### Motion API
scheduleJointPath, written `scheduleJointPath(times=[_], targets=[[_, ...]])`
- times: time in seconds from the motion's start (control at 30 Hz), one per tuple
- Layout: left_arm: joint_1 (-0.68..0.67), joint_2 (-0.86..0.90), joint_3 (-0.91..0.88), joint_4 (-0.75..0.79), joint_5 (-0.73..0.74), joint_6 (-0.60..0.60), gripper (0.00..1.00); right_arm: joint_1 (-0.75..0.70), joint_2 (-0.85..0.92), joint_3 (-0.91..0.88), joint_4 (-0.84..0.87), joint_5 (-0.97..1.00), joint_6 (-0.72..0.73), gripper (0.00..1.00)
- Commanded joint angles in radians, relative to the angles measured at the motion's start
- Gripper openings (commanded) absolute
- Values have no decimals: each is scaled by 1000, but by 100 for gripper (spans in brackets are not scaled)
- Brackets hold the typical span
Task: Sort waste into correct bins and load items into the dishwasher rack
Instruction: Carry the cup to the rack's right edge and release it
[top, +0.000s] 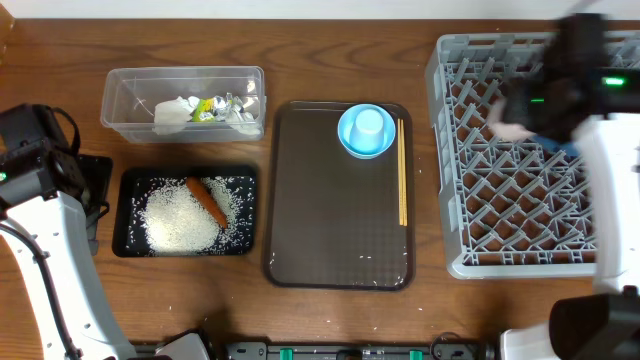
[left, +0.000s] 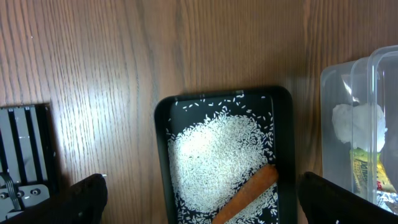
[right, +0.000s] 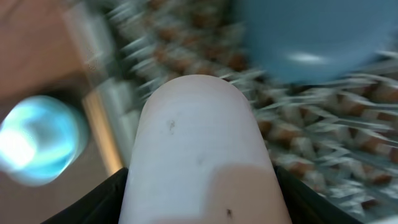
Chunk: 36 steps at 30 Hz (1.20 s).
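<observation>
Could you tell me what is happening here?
The right gripper holds the pink cup over the dishwasher rack. The left gripper hangs open above the black tray of rice and carrot. The light blue bowl and chopsticks sit on the brown tray.

Overhead looks straight down on the whole table (top: 50, 60); the left wrist looks down, nearer, on its black tray (left: 160, 162) and tub (left: 339, 124) corner; the right wrist, very close to the cup (right: 199, 143), shares rack (right: 298, 130) and bowl (right: 37, 140), blurred.
</observation>
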Motion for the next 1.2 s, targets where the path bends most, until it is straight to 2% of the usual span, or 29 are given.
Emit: scheduleJointPath(times=[0.0,0.27,0.47,0.57,0.63,0.73,0.9,1.17], targets=[[4,5,7,-4,-5,9,99,-146,3,-1,19,-13,-27,61],[4,5,7,-3,-5,9,99,-413,71,-1,97,-37,-19,61],[4,5,7,-4,-5,9,100,-511,144,-1,120,-36,-19,61],[4,5,7,-3,-5,9,99,-526,187,-1,119,-39,-19,63],[4,5,7,-3,-5,9,99,-529,211,-1,121,-35,-19,71],[4,5,7,-4,-5,9,99,-529,232,-1,121,-33,-19,72],[4,5,7,-3,-5,9,99,-531,233,-1,115,-12,-19,82],[4,5,7,-3,-5,9,99,-512,172,2,100,-182,-19,81]])
